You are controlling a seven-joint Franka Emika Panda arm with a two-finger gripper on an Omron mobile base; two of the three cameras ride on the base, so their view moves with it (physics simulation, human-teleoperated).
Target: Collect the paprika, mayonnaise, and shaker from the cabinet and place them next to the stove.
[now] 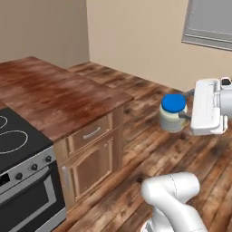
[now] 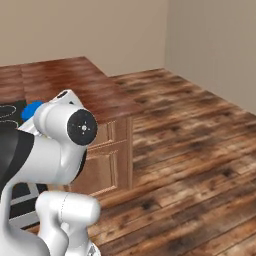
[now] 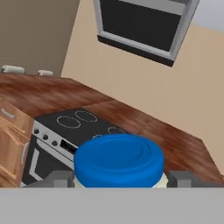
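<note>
**Ana:** Fingers (image 3: 57, 178) came first for me. In the hand view one dark tip sat on each side of the mayonnaise (image 1: 173, 113), pressed to its whitish body under the blue lid. So the gripper (image 1: 182, 116) was clamped on the jar, not standing free.

**Ben:** Agreed. And where was the jar itself?

**Ana:** Up in the air, over the wooden floor (image 1: 154, 149), well apart from the counter (image 1: 59, 97) and further still from the stove (image 1: 18, 136). Nothing was under it.

**Ben:** Then a drop was the first risk?

**Ana:** I judged so. The jar was squat and wide, and the tips held it only at two narrow spots on a rounded side. A quick swing of the arm, or a jolt from the base, could have let it twist or slip out, and it would have fallen to the floor.

**Ben:** What about the way to the stove?

**Ana:** The counter corner lay between the jar and the cooktop in the left base view. Carried too low, the jar could have knocked that edge or the drawer fronts (image 1: 90, 133) beneath.

**Ben:** And the set-down?

**Ana:** It belonged beside the stove, on the wood. Released over a ring burner, or let go while tilted, it could have ended in the wrong place or tipped onto its side.
</note>
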